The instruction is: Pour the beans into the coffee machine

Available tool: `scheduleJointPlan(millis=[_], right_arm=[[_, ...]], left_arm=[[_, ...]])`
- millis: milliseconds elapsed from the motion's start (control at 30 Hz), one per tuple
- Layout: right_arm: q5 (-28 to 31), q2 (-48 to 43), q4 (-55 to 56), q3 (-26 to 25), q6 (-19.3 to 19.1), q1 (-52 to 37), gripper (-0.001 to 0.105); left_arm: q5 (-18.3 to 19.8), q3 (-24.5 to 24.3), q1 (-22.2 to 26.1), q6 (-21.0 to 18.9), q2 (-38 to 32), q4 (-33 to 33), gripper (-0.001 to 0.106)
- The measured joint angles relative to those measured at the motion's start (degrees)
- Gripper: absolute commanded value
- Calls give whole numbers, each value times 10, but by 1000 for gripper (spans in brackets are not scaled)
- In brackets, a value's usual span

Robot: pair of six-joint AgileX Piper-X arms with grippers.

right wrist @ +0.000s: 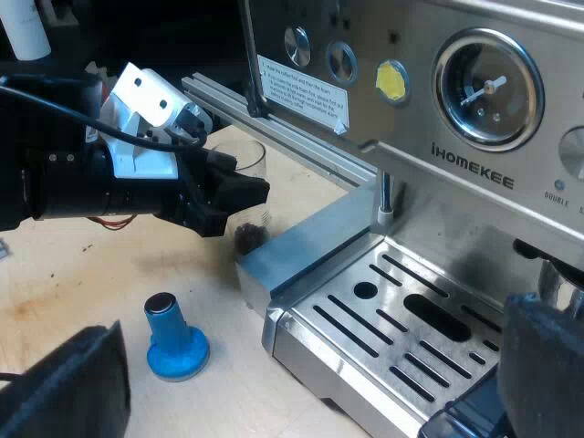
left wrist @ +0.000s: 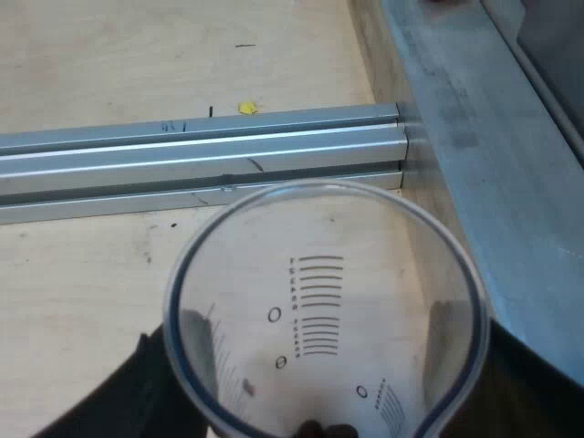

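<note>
Holding the measuring glass [left wrist: 324, 301] in my left pincer [left wrist: 319, 338], fingers [left wrist: 128, 392] pressed to its wall at about eight and four o'clock of the rim; it sits low on the worktop [right wrist: 109, 274] by the espresso machine [right wrist: 438, 173] base corner, beans [right wrist: 248, 237] inside; light, thin, slick, likely brittle; I'd grip mid-wall, gently; right pincer [right wrist: 306, 365] gapes wide over the drip tray [right wrist: 392, 301].

I worked in what looked like a lab or workshop. A pale, pen-marked plywood bench [left wrist: 82, 73] was crossed by a silver aluminium profile rail [left wrist: 182, 155], beside a stainless-steel espresso machine [right wrist: 456, 173].
</note>
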Motion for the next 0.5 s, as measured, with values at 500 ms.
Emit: scheduleJointPlan(millis=[500], right_arm=[[0,0,0,0,0,0,82]], left_arm=[[13,-2,0,-1,-268,191,6]])
